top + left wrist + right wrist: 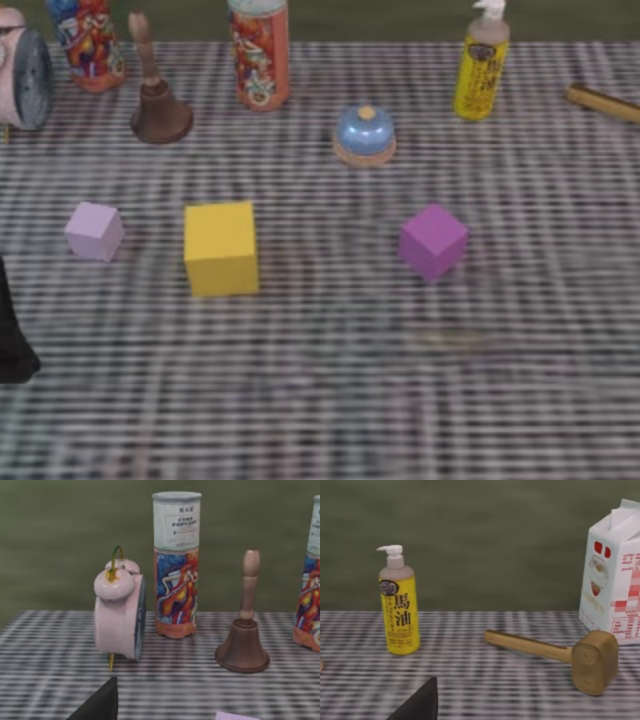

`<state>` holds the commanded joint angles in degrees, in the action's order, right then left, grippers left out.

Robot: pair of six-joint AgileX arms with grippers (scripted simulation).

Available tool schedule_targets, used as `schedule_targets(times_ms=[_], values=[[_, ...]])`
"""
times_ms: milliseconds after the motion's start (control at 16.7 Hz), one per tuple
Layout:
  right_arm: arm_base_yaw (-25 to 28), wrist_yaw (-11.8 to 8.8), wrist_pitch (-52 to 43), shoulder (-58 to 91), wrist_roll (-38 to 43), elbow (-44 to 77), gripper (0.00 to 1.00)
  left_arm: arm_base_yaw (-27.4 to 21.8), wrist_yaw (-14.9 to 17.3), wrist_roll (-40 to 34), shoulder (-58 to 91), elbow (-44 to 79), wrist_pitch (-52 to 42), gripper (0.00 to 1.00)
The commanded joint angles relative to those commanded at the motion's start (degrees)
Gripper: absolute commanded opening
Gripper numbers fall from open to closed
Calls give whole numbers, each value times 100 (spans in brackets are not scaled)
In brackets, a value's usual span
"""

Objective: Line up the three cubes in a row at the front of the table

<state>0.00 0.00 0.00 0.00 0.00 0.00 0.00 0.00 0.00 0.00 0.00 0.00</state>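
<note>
Three matte cubes sit across the middle of the checked counter: small pale lilac cube at left, big yellow cube just right of it, magenta-purple cube well apart to the right, turned corner-on. Behind them, a blue domed bell. Left tool is a dark shape at the left edge; whether it's open, can't tell. Right tool out of the top view.

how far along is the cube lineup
Barely begun. Done: nothing; the lilac cube, yellow cube and purple cube sit spread across the middle of the table, unevenly spaced and not at its front edge. In hand: nothing; neither arm holds a cube, and only the left arm shows, at the table's left edge. Left: moving all three forward into a row.
</note>
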Motion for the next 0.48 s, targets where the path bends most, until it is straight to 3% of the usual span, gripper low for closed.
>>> schedule_targets(times_ms=[240, 480], values=[[0, 0, 0, 0, 0, 0, 100, -6, -2, 16, 174, 174, -112, 100], [0, 0, 0, 0, 0, 0, 100, -58, 4, 120, 1250, 1238, -787, 100]])
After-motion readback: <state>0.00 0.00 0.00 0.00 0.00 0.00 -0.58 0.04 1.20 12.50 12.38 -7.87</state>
